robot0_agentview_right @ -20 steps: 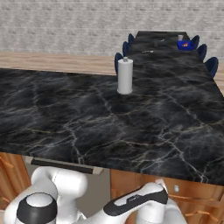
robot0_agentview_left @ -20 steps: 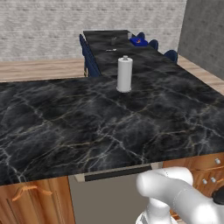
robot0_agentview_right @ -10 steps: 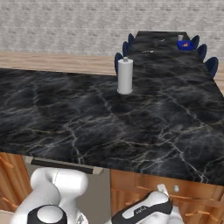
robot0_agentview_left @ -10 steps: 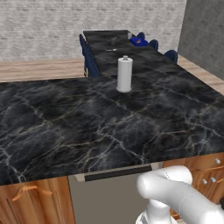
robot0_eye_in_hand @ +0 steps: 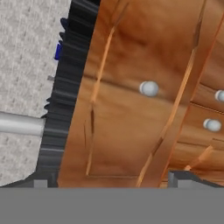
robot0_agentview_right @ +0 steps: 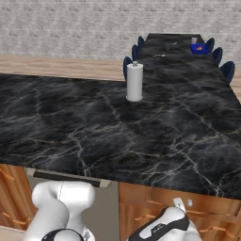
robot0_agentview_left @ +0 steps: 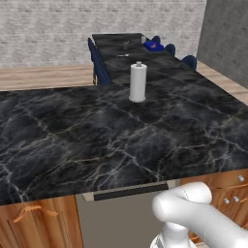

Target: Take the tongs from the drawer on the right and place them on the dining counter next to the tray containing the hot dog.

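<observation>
Hand view: an orange-brown wooden drawer (robot0_eye_in_hand: 131, 113) with pale round knobs is seen close ahead of the end effector (robot0_eye_in_hand: 109, 181), whose fingertips (robot0_eye_in_hand: 40, 183) are spread wide, nothing between. From the base views, a bright blue tray (robot0_agentview_right: 199, 48) with the hot dog (robot0_agentview_right: 201, 46) is shown far off on the dining surface (robot0_agentview_left: 121, 46).

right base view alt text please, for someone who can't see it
A broad black marble counter over wooden cabinets holds one upright white paper towel roll. Beyond it the narrow dining counter, flanked by dark blue chairs, carries a small blue tray. The robot's white arm sits low in front.
</observation>
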